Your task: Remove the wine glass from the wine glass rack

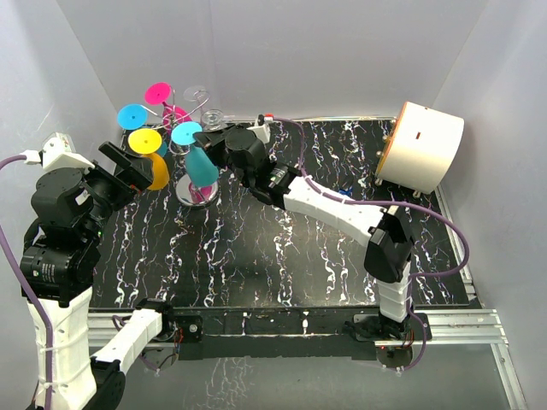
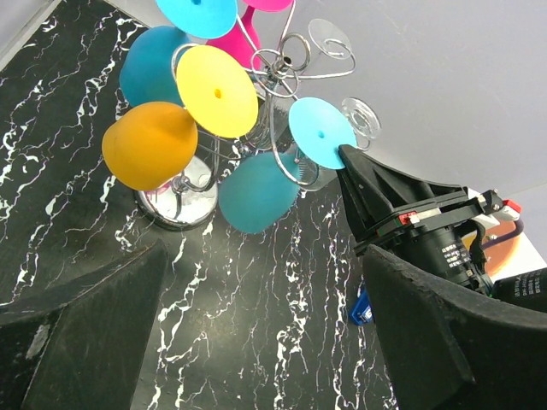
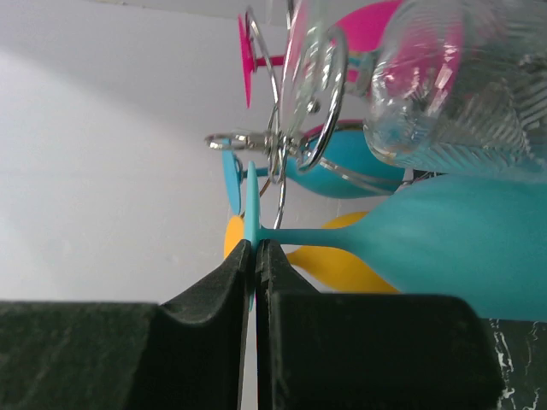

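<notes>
The wine glass rack (image 1: 198,195) is a silver wire stand with a shiny disc base at the table's back left; it also shows in the left wrist view (image 2: 275,67) and the right wrist view (image 3: 295,137). Several coloured glasses hang upside down from it. My right gripper (image 1: 205,137) is shut on the flat foot of a teal wine glass (image 1: 201,164), whose foot (image 3: 253,213) sits pinched between the fingertips (image 3: 229,273). The same glass shows in the left wrist view (image 2: 256,192). My left gripper (image 1: 137,171) is open and empty, left of the rack.
Yellow-orange (image 2: 149,143), pink (image 1: 159,93), blue (image 1: 132,116) and clear (image 3: 453,85) glasses hang on the rack. A round white and orange drum (image 1: 420,145) stands at the back right. A small blue item (image 2: 361,307) lies on the black marble table (image 1: 282,256). Grey walls are close behind.
</notes>
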Robot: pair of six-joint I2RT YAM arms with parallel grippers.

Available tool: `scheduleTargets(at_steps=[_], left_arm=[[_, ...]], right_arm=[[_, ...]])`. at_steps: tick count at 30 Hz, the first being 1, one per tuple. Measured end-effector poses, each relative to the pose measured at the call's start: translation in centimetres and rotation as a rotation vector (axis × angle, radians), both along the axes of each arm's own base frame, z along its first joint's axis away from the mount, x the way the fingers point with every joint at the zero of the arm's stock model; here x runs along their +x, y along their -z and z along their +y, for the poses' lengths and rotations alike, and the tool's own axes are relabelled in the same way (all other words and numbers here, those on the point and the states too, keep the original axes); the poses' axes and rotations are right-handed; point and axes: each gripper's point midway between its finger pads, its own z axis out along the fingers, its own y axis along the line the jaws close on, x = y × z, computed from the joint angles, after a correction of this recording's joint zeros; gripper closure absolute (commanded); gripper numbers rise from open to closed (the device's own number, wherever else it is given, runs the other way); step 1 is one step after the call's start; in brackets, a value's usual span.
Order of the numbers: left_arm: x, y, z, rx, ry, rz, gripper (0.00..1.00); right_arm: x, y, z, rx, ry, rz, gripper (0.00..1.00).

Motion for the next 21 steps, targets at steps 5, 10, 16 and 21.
scheduleTargets(at_steps=[5,10,16,21], left_arm=[[0.0,0.0,-0.1,-0.001,0.003,0.0,0.04],[0.0,0.0,-0.1,-0.002,0.007,0.001,0.04],[0.0,0.0,-0.1,-0.002,0.007,0.001,0.04],[0.0,0.0,-0.2,-0.003,0.011,0.001,0.04]], right_arm=[[0.8,0.6,-1.6,-0.028,0.055,-0.003,0.97],[0.8,0.8,-2.7,-0.031,0.069,0.0,0.97],[-0.8,0.1,-3.8,-0.001,0.037,-0.001,0.97],[-2.7,-0.7,-4.4,0.04,-0.027,-0.008,0.97]])
